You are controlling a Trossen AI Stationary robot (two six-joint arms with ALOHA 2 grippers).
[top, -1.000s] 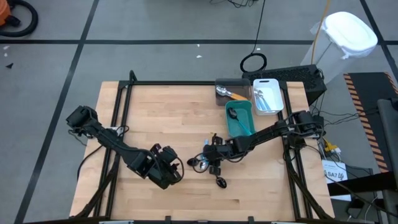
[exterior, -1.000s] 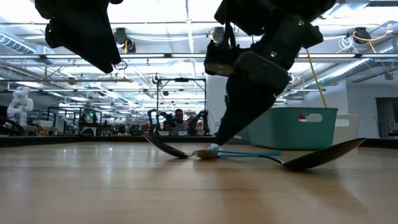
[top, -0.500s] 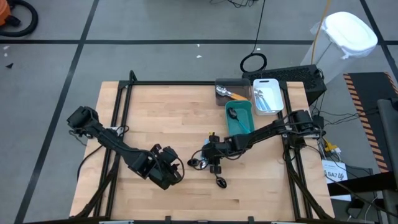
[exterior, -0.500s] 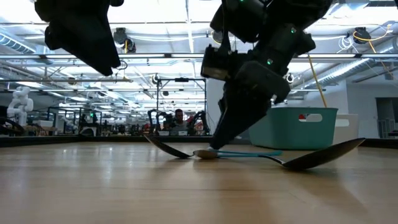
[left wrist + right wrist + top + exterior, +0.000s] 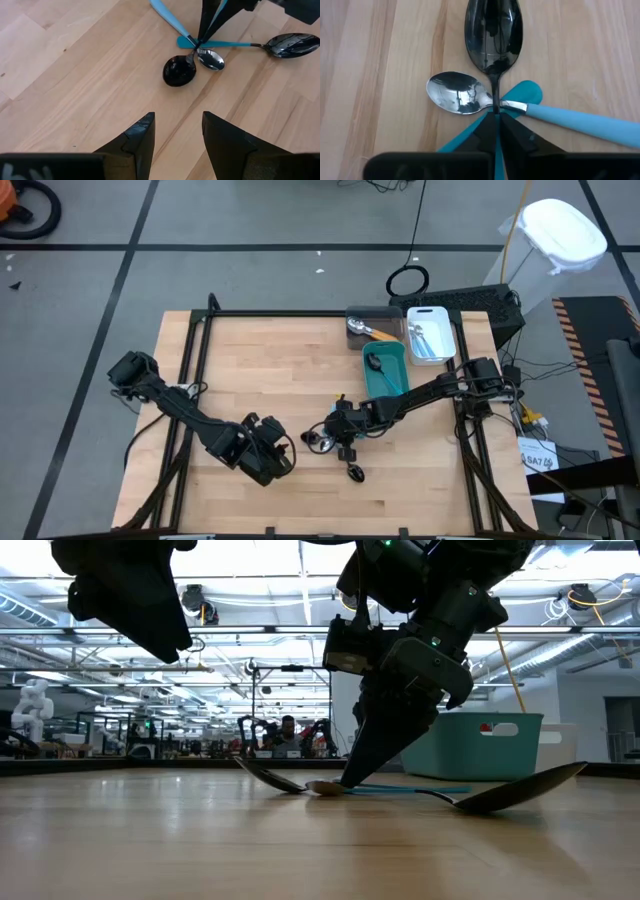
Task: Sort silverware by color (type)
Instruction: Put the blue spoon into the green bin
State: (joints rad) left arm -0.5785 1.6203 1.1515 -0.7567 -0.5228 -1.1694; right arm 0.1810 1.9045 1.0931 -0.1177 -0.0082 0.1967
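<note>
A small heap of silverware lies right of the table's middle. It holds a black spoon, a silver-headed spoon with a light-blue handle, and a teal-handled spoon with its dark head toward the near edge. The handles cross under my right gripper, which is shut on the black spoon at that crossing, fingertips down at the table. My left gripper hangs open above bare wood, left of the heap. My right gripper pinches the black spoon's thin neck, just behind the bowl, between its two fingertips. The fingers slant down from the table's right side and run along the spoon. The spoon lies flat on the table, its bowl pointing toward the left edge.
Three bins stand at the back right: a gray bin with orange-handled pieces, a white bin with light-blue pieces, and a teal bin with a black spoon. Open wood lies to the left and near the front edge.
My right gripper has sunk a little onto the heap and its fingers have shut on the black spoon's neck. The spoons stay on the table.
</note>
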